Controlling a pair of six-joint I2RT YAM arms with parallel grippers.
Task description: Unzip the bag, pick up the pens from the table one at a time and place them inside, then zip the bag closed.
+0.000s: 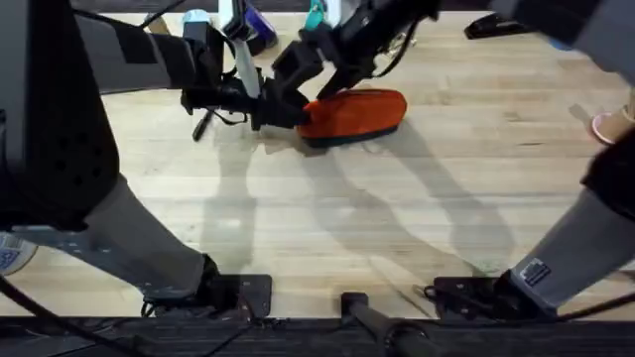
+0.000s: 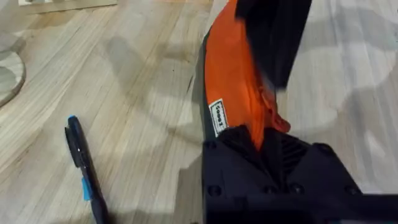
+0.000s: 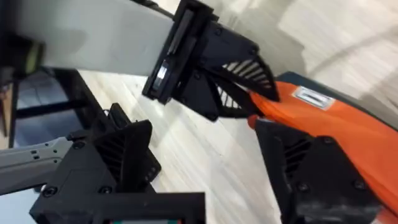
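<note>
Well, pale plank table (image 1: pixel 327 228) (bag (image 1: pixel 359 112) on it).

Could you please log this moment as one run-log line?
left hand: shut on bag end | right hand: at bag | pen: on table

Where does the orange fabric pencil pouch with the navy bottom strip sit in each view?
Overhead: the orange fabric pencil pouch lies upper centre on the light wooden table, both grippers at its left end.
Left wrist: it runs from top centre down to the left gripper, which pinches its end.
Right wrist: it fills the lower right.
Shared landmark: the pouch's small white label, seen in both wrist views.
</note>
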